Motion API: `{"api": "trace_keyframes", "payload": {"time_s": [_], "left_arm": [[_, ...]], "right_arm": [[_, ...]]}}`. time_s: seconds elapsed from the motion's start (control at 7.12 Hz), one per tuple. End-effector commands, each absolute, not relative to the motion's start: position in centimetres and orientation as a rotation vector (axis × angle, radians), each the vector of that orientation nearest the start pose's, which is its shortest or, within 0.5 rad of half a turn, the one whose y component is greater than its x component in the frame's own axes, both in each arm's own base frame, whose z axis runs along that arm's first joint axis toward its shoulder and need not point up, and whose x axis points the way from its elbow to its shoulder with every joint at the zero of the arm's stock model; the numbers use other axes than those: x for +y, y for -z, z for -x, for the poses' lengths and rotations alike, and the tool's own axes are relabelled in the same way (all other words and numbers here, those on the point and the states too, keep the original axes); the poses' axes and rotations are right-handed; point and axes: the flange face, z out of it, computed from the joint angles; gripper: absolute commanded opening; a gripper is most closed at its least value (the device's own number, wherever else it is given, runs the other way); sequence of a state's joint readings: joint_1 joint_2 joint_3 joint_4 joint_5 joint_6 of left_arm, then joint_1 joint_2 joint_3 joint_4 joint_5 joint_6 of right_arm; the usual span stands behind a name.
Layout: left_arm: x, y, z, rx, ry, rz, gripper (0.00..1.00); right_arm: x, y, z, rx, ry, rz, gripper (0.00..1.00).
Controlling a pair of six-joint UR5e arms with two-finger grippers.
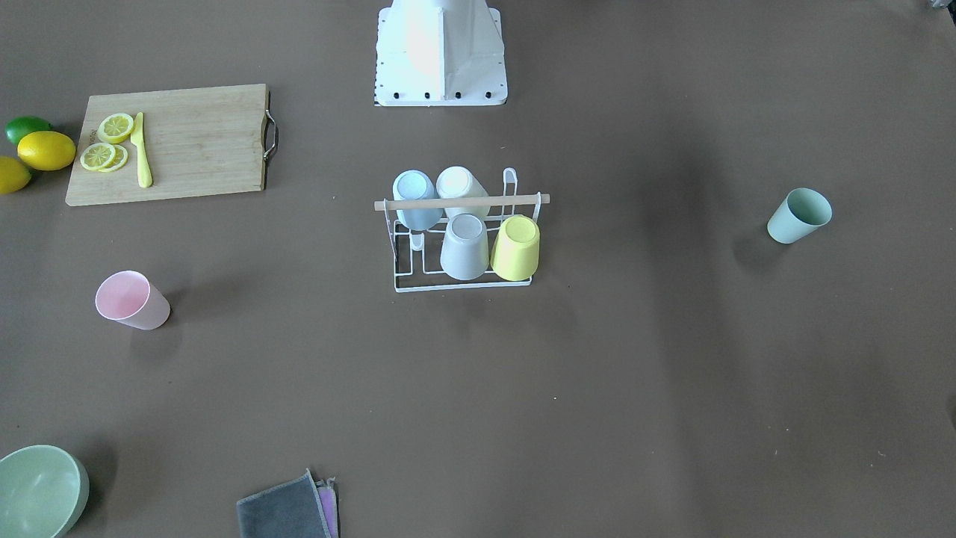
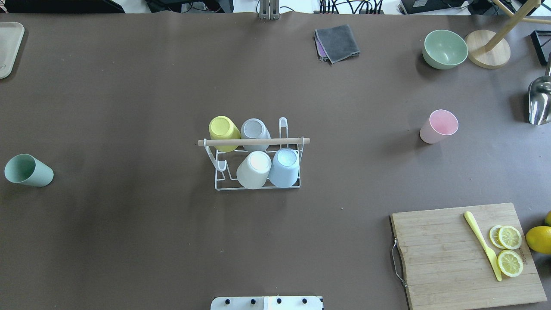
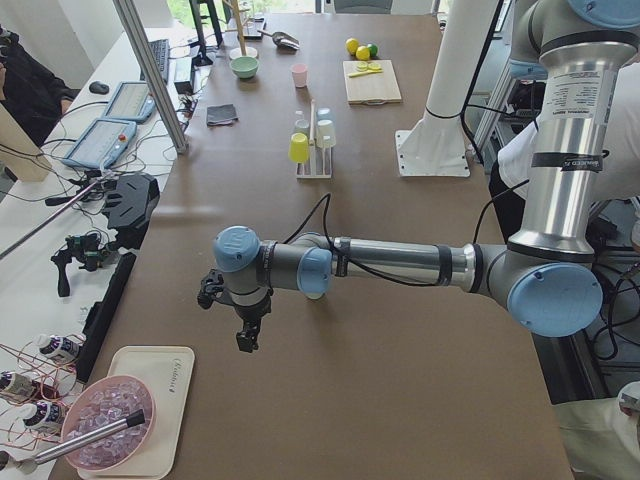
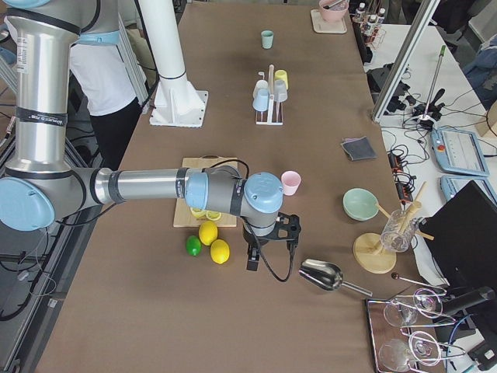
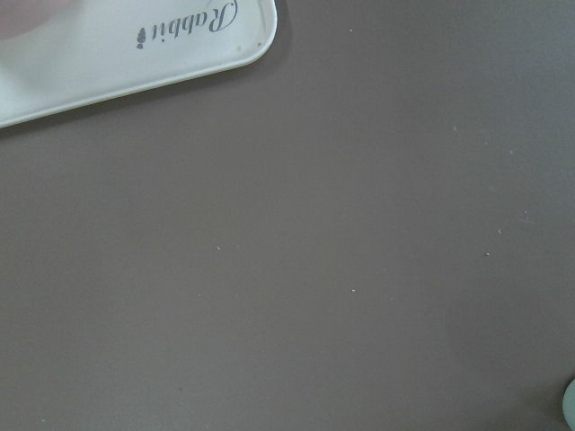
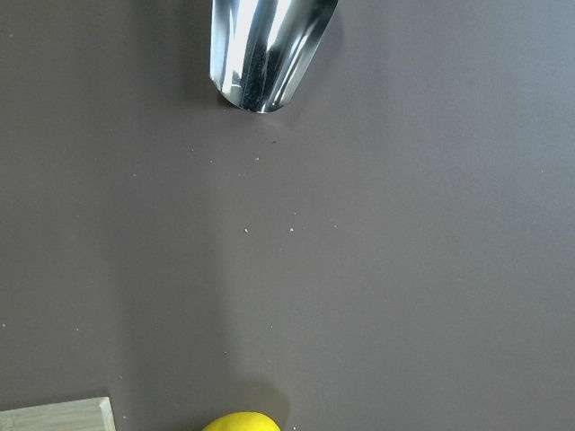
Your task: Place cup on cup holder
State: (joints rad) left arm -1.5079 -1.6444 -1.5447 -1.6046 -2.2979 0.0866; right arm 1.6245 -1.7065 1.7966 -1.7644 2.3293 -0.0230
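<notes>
At table centre: cup holder (image 2: 258, 187), white wire with a wooden rod (image 1: 461, 201) across the top, standing square to the robot's base
On the holder: four cups, all upside down over prongs – yellow cup (image 2: 224, 131) and grey cup (image 2: 255, 130) in the row far from the robot, white cup (image 2: 254, 170) and light blue cup (image 2: 285, 167) in the near row
Spare prongs: one bare in each row, at opposite corners of the holder
Green cup (image 2: 28, 171): loose on the table, mouth up, well off to the robot's left, far from the holder
Pink cup (image 2: 440, 125): loose, mouth up, well off to the robot's right, between a green bowl (image 2: 445, 49) and a cutting board (image 2: 447, 258)
Left gripper (image 3: 245, 338): hangs above bare table at the left end, near a white tray (image 5: 135, 45); pointing down, holding nothing that I can see; cannot tell whether its fingers are apart or together
Right gripper (image 4: 251, 263): hangs above the table at the right end, between the lemons (image 4: 220, 250) and a metal scoop (image 6: 265, 49); pointing down, well away from the pink cup; fingers apart
On the board: lemon slices (image 2: 509, 237) and a yellow knife (image 2: 482, 244)
Far edge: folded cloths (image 2: 337, 42), grey on top
</notes>
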Motion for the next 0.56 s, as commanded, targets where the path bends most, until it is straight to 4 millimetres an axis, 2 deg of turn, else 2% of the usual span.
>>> {"api": "trace_keyframes", "payload": {"time_s": [0.0, 0.42], "left_arm": [[-53.16, -63.38, 3.37, 0.727, -0.172, -0.086, 0.98], [-53.16, -63.31, 3.36, 0.728, -0.172, -0.086, 0.98]], "right_arm": [[-42.59, -62.87, -8.8, -0.757, -0.063, 0.056, 1.0], [-42.72, -63.0, -8.72, -0.76, -0.063, 0.059, 1.0]]}}
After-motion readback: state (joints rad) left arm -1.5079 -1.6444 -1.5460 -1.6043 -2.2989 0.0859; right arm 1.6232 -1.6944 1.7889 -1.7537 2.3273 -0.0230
